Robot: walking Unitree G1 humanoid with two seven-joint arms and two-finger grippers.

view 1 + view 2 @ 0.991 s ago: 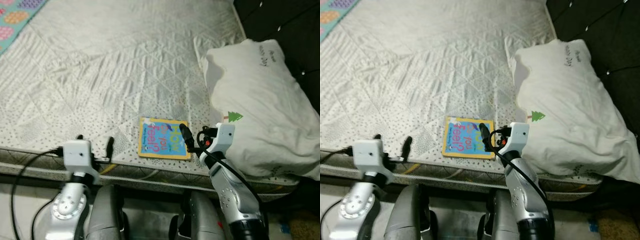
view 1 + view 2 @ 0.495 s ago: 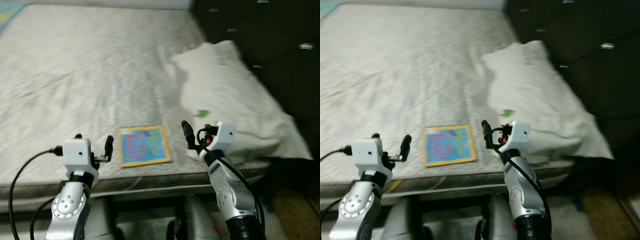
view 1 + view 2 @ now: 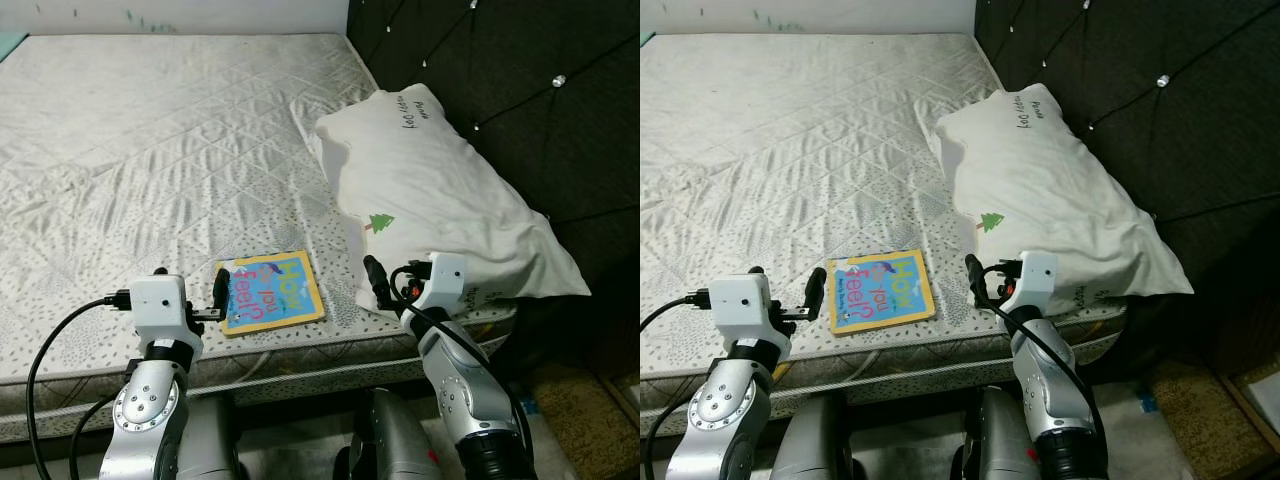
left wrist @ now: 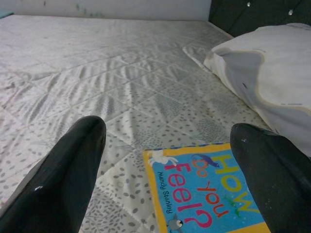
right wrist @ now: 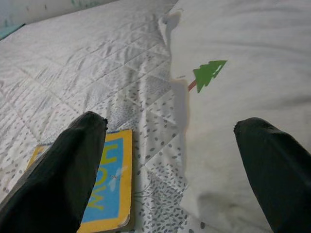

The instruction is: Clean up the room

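Both grippers hover with fingers spread wide and nothing in them: your left gripper [image 3: 187,292] at the near edge of the bed just left of the book, your right gripper [image 3: 383,283] just right of it, by the pillow's near corner. The children's board book [image 3: 269,291], blue cover with yellow border and "How do you feel?" on it, lies flat on the mattress [image 3: 170,160] close to the near edge, between the two grippers, touching neither. In the left wrist view the book [image 4: 209,189] sits ahead between the open fingers [image 4: 63,170], toward the right one. To the right of the book the white pillow [image 3: 440,200] with a small green tree print rests against the dark tufted headboard [image 3: 520,90].

Step in hand, as I judge it: lining up on the book, approach stage, grasp not yet begun. Next move needs one gripper brought down to a book edge. It lies flat, so you likely have to get a finger under the spine or slide it to the mattress edge before closing. Watch for the thin cover slipping on the quilted fabric.
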